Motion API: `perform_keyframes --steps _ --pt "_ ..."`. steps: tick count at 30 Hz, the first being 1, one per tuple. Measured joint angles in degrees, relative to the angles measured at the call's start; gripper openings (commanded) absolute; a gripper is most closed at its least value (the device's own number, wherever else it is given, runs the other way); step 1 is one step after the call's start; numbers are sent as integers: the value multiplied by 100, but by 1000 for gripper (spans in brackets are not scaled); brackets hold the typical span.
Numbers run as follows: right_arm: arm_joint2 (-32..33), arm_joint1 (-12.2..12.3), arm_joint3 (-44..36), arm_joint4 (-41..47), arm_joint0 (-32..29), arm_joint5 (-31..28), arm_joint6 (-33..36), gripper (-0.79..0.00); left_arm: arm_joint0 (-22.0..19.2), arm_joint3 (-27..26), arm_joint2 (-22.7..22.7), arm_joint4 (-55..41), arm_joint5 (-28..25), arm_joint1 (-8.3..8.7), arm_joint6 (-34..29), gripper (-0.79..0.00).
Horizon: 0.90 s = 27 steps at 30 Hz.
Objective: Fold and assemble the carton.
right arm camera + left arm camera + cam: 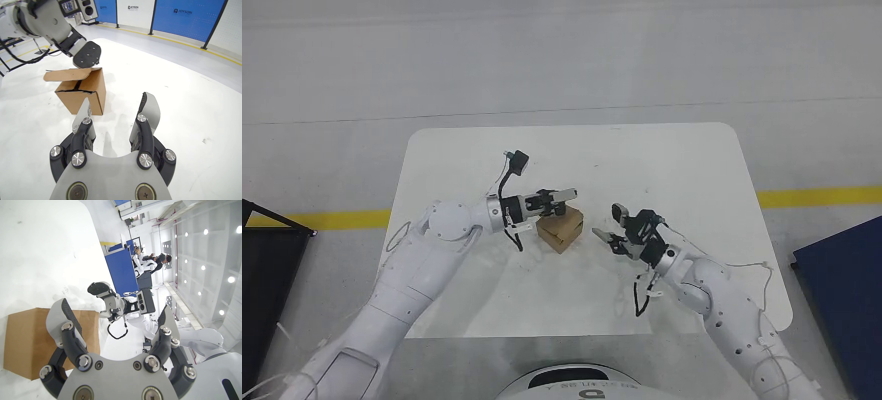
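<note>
One carton [561, 233]: left pincer [564, 200] over it, right pincer [610, 225] beside.

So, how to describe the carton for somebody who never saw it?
Find the white table. Near its middle, close by the left hand, stands a small carton. It is the only brown cardboard thing there, with one top flap open.

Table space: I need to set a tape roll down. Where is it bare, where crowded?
Bare: the table strip between the carton and the far edge, the far right corner, and the near patch between both arms. Crowded: around the carton, with the left gripper over it and the right gripper beside it.
</note>
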Motion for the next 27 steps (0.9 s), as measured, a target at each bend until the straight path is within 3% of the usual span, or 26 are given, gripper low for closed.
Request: perform_keyframes --steps 7,21,27 --pt "-186 15 -271 -544 -79 -207 -381 -425 73 47 -201 -38 -35 41 -25 0" --pt "-413 -2 -430 -1002 -75 -17 -863 -468 71 339 -354 22 -68 58 -12 0" --pt "-470 -9 -592 -1099 -70 124 -666 -462 92 400 -390 149 -118 66 34 0"
